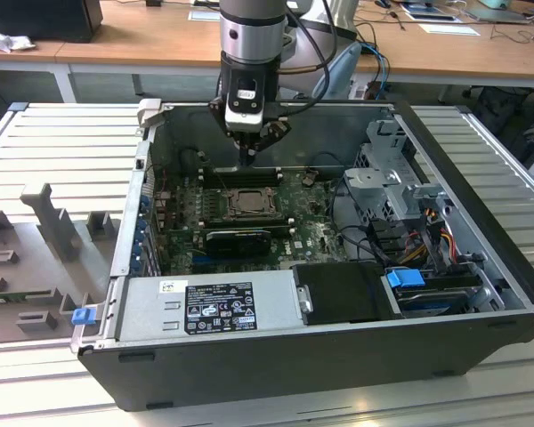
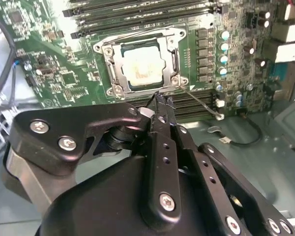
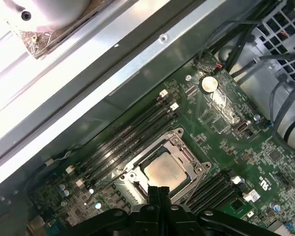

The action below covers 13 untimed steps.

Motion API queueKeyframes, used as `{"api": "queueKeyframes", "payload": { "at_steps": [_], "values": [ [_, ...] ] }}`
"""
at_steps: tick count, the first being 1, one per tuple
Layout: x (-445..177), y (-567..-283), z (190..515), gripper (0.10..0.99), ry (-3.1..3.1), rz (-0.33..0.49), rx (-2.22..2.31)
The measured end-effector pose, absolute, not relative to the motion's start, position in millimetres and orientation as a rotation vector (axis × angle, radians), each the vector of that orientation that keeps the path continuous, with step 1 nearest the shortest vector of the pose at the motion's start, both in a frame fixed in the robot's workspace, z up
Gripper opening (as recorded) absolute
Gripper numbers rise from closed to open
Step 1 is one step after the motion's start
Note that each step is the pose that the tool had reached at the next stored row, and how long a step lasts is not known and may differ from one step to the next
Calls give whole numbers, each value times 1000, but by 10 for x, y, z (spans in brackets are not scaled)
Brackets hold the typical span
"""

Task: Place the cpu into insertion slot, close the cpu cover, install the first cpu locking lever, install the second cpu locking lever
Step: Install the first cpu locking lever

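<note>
We see the gripper (image 2: 161,100) clenched, nothing visibly between its fingers, hanging near the far side of the insertion slot (image 2: 137,37), where the cpu (image 2: 140,66) sits under the lowered cpu cover (image 2: 115,66). We judge a slip off the thin locking lever (image 2: 201,103) could scrape the green board. We count one cpu, one slot, one cover, one loose lever.

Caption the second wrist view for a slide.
Shut gripper poised beside the cpu cover, lying flat around the seated cpu on the green motherboard.
</note>
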State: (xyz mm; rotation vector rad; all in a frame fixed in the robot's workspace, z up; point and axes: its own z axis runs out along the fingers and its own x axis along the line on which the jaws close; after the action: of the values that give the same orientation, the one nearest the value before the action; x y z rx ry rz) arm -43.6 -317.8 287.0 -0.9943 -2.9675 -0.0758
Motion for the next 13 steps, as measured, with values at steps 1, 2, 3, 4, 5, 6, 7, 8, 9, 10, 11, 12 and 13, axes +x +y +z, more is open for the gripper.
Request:
{"api": "queueKeyframes", "payload": {
  "at_steps": [1, 2, 3, 4, 5, 6, 7, 8, 9, 10, 11, 12, 13],
  "values": [
    [-436, -3178, 2869, 106, -2976, -75, -967],
    [-436, -3178, 2868, 106, -2987, -75, -929],
    [-436, -3178, 2867, 106, -2996, -75, -901],
    [-436, -3178, 2867, 106, -3008, -74, -858],
    [-436, -3178, 2867, 106, -3012, -74, -841],
    [-436, -3178, 2867, 106, -3017, -74, -822],
    [-436, -3178, 2866, 106, -3029, -74, -776],
    [-436, -3178, 2865, 106, -3037, -72, -743],
    [-436, -3178, 2865, 106, -3045, -70, -707],
    [-436, -3178, 2864, 106, -3055, -69, -661],
    [-436, -3178, 2863, 106, -3062, -69, -622],
    [-436, -3178, 2863, 106, -3069, -68, -586],
    [-435, -3178, 2861, 106, -3077, -68, -536]
  ]
}}
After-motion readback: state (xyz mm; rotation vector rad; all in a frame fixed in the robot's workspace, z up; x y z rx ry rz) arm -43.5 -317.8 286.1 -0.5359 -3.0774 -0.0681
